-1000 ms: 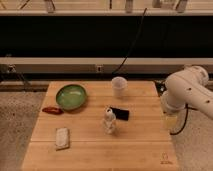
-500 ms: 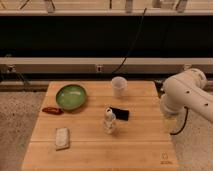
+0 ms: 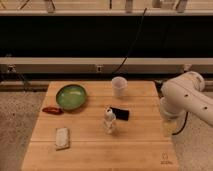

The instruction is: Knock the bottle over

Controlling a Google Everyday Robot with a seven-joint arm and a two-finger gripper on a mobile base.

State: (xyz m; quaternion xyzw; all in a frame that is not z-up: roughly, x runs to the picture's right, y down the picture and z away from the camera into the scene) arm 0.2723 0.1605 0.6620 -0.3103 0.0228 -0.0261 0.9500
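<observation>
The bottle (image 3: 109,120) is small, clear and whitish, and stands upright near the middle of the wooden table (image 3: 100,155). My white arm (image 3: 185,97) comes in from the right. My gripper (image 3: 169,128) hangs below it at the table's right edge, well to the right of the bottle and apart from it.
A translucent white cup (image 3: 119,86) stands at the back of the table. A green bowl (image 3: 71,96) sits at the back left, with a red object (image 3: 51,110) beside it. A flat black item (image 3: 120,113) lies just right of the bottle. A white packet (image 3: 62,138) lies front left.
My arm has shifted a little to the left and down at the table's right edge. The bottle and the other objects have not moved.
</observation>
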